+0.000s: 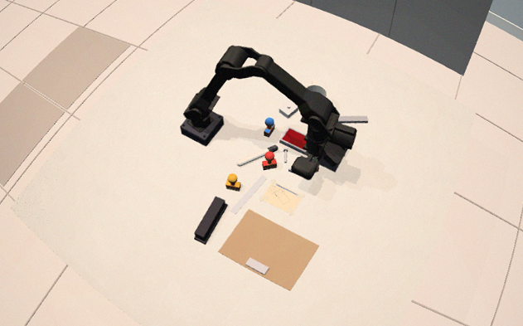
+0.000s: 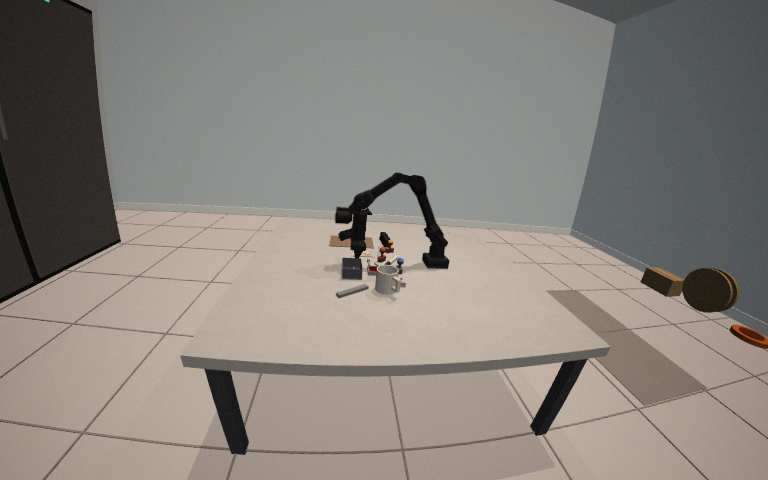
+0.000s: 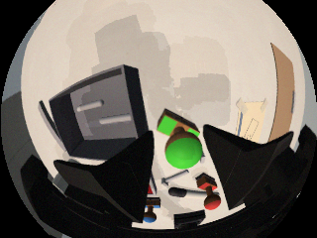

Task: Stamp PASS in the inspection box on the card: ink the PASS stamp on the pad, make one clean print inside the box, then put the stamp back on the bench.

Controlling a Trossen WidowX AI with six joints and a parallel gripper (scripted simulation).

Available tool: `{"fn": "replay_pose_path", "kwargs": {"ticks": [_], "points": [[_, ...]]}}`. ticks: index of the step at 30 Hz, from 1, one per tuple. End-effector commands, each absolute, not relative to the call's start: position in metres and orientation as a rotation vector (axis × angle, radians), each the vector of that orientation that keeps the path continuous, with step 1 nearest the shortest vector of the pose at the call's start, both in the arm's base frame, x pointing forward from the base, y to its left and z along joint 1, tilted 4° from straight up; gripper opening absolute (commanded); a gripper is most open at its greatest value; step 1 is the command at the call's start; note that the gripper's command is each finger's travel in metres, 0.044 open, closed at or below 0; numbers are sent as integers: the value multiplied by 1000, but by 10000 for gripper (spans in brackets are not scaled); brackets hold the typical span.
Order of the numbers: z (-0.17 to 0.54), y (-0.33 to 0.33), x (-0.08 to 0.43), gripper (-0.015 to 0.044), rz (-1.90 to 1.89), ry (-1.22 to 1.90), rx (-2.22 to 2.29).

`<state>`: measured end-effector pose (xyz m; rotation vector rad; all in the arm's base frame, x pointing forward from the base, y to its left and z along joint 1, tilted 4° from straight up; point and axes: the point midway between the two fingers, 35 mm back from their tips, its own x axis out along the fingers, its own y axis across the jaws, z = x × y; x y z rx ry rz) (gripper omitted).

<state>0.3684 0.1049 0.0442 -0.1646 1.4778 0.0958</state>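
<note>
A stamp with a green round knob (image 3: 183, 151) and a green base stands on the table, seen in the wrist view. My gripper (image 3: 178, 133) (image 1: 306, 168) (image 2: 358, 249) hangs over it, half open, one finger on each side of the knob with a gap showing on both sides. The gripper hides this stamp in the top view. The red ink pad (image 1: 292, 138) lies just behind the gripper. The cream card (image 1: 282, 197) (image 3: 253, 121) with its printed box lies in front, next to a brown mat (image 1: 269, 247) (image 3: 283, 89).
A red-knobbed stamp (image 1: 269, 159) (image 3: 210, 193), a blue one (image 1: 269, 125) and an orange one (image 1: 232, 181) stand nearby. A pen (image 1: 256, 155), a grey ruler (image 1: 248, 194), a black block (image 1: 210, 219), a dark tray (image 3: 99, 116) (image 2: 351, 268), a mug (image 2: 386, 280) and a grey bar (image 1: 353, 118) surround the spot.
</note>
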Motion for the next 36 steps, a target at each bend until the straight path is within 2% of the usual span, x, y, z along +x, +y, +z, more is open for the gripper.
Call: {"fn": "replay_pose_path", "kwargs": {"ticks": [1, 34, 36], "points": [[37, 103, 367, 221, 92, 1491, -172], [37, 103, 367, 221, 92, 1491, -172], [44, 105, 368, 208, 96, 1478, -165]]}}
